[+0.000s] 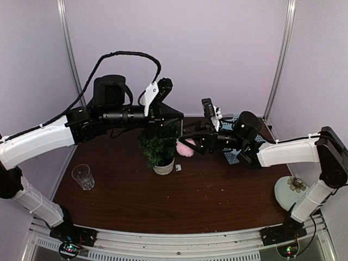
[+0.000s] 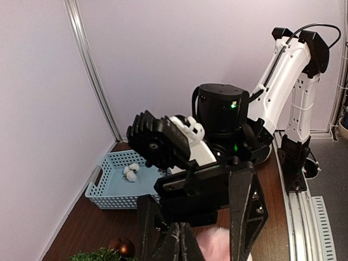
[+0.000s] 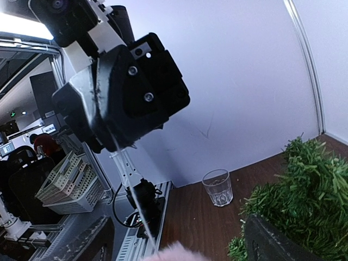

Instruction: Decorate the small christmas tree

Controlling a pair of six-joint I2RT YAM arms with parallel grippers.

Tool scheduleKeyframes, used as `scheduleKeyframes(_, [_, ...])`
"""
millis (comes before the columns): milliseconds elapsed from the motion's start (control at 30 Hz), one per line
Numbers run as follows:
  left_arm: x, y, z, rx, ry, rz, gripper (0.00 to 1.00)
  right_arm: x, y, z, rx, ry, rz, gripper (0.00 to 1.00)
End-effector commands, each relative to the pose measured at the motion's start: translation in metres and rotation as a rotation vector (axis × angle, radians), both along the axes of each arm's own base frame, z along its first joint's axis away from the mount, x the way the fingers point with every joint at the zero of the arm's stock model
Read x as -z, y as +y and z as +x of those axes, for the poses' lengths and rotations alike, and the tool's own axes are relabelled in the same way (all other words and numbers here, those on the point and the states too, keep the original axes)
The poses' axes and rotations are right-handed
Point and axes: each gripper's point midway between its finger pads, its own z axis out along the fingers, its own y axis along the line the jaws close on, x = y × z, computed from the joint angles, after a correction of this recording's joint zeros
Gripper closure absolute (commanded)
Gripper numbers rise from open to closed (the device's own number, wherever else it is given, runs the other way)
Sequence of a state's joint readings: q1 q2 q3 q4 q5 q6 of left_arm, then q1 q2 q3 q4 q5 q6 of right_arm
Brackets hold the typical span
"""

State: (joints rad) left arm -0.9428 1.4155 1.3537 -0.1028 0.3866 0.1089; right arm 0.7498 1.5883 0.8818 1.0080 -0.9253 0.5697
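Left claw (image 2: 178, 242), clenched on a string (image 3: 133, 187), dangles a pink pom-pom (image 1: 187, 149) beside the tree (image 1: 159, 145); right claw (image 1: 186, 142) gapes around it, likely to guide it.

The dark brown table (image 1: 206, 201) is carrying the small christmas tree (image 1: 159, 147), which is standing in its white pot just below the left gripper (image 1: 178, 116) and just beside the right gripper (image 1: 185, 142). A small white piece (image 1: 178, 168) is lying just beside the pot, below the right gripper. A clear glass (image 1: 82, 176) is standing well away from both grippers, and a light-blue basket (image 2: 109, 202) is sitting behind the right gripper.
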Motion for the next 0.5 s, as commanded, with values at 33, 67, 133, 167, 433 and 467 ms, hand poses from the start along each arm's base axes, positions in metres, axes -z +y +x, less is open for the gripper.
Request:
scheduleKeyframes(33, [-0.034, -0.002, -0.003, 0.014, -0.049, -0.095, 1.00, -0.004, 0.004, -0.011, 0.000, -0.069, -0.020, 0.19])
scheduleKeyframes(67, [-0.034, -0.002, -0.002, 0.011, -0.048, -0.096, 1.00, 0.000, 0.006, -0.013, -0.011, -0.069, -0.022, 0.21])
scheduleKeyframes(133, [-0.034, -0.001, -0.002, 0.006, -0.049, -0.097, 1.00, 0.002, 0.009, -0.015, -0.033, -0.063, -0.014, 0.25])
scheduleKeyframes(167, [-0.033, -0.001, -0.002, 0.004, -0.051, -0.096, 1.00, 0.002, 0.010, -0.015, -0.043, -0.056, -0.008, 0.26])
scheduleKeyframes(433, [-0.036, 0.002, 0.001, -0.018, -0.059, -0.104, 1.00, 0.002, 0.014, -0.017, -0.059, -0.054, -0.005, 0.29])
scheduleKeyframes(467, [-0.037, 0.002, 0.001, -0.018, -0.060, -0.106, 1.00, 0.003, 0.014, -0.017, -0.058, -0.053, -0.007, 0.29])
